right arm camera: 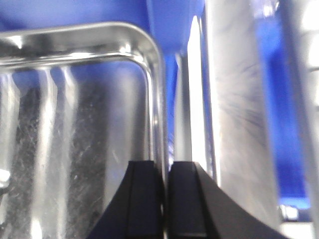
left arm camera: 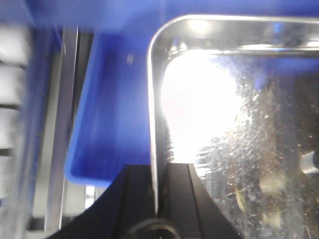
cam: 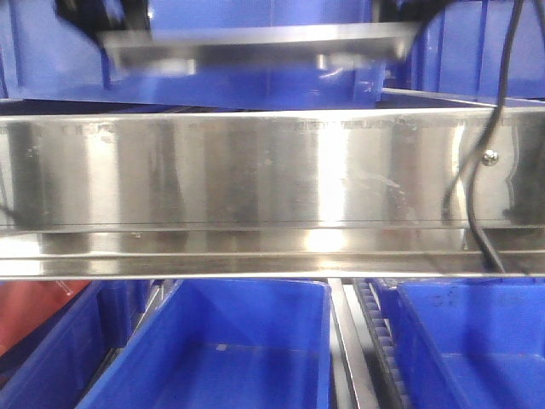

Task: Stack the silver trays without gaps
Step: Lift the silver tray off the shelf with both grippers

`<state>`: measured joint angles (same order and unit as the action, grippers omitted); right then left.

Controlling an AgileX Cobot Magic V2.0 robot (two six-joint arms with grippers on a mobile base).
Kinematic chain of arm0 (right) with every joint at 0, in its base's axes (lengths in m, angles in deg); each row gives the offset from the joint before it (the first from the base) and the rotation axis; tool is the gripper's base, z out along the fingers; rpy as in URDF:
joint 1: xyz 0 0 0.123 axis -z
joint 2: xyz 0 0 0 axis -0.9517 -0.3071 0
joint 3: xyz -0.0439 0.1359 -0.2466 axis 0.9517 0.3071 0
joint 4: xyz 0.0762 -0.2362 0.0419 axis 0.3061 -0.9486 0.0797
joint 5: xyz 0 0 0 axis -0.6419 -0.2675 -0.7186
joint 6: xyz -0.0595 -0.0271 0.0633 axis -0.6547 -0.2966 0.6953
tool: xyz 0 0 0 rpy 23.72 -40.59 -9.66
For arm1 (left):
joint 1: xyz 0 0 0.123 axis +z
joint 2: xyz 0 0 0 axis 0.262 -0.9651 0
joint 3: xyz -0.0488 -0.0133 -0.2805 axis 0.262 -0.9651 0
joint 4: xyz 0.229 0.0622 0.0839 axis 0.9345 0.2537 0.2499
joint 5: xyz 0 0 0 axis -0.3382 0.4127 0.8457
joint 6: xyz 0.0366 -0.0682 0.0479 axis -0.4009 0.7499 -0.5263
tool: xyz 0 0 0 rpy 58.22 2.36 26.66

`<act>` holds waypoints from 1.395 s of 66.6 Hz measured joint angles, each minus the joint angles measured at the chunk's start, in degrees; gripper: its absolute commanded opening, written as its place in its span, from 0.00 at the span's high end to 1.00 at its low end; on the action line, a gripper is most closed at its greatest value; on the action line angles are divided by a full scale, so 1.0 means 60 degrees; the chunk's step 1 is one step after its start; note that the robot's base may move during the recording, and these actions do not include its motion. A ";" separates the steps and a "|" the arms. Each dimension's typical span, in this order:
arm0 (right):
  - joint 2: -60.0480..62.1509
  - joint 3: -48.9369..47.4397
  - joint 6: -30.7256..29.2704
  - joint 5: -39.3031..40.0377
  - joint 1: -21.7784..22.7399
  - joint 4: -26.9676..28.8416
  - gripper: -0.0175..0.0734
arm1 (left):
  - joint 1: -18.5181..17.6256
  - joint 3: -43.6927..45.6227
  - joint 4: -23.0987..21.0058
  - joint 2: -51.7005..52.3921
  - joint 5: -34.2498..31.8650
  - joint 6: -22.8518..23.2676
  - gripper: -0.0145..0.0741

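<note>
One silver tray (cam: 255, 44) hangs blurred at the top of the front view, level, in front of a blue bin. Dark arm parts show above both of its ends. In the left wrist view my left gripper (left arm camera: 156, 172) is shut on the tray's left rim, one black finger on each side of the thin edge. The scratched, glaring tray floor (left arm camera: 224, 129) spreads to the right. In the right wrist view my right gripper (right arm camera: 165, 169) is shut on the right rim of the same tray (right arm camera: 75, 124), near its rounded corner.
A long brushed-steel shelf rail (cam: 255, 179) with a screw (cam: 490, 156) spans the front view below the tray, crossed by a black cable (cam: 477, 170). Blue bins (cam: 221, 349) sit under it. A blue bin (left arm camera: 112, 119) lies below the tray. A steel surface (right arm camera: 234, 99) stands right of the rim.
</note>
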<state>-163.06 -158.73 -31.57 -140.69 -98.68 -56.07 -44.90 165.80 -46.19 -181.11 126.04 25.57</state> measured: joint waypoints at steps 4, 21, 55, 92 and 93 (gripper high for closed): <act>0.0328 0.0000 0.0202 -0.0080 -0.0172 -0.0159 0.82 | -0.0195 0.0000 0.0310 0.0325 0.0196 0.0266 0.85; 0.1641 0.0650 0.1642 -0.0355 -0.1349 -0.1637 0.82 | -0.0879 -0.0194 0.0881 0.1629 0.0807 0.0737 0.85; 0.3453 0.2760 0.3874 -0.0934 -0.3624 -0.2996 0.82 | -0.3266 -0.2623 0.2343 0.3968 0.1609 0.3355 0.85; 0.3794 0.3298 0.5260 -0.1993 -0.5302 -0.3986 0.82 | -0.4703 -0.3311 0.3342 0.4552 0.2230 0.4790 0.85; 0.3794 0.3298 0.5260 -0.1993 -0.5302 -0.4003 0.82 | -0.4703 -0.3311 0.3342 0.4552 0.2230 0.4790 0.85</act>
<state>-140.30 -138.94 -0.01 -152.64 -130.49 -80.09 -73.11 145.93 -26.13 -153.79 139.43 54.31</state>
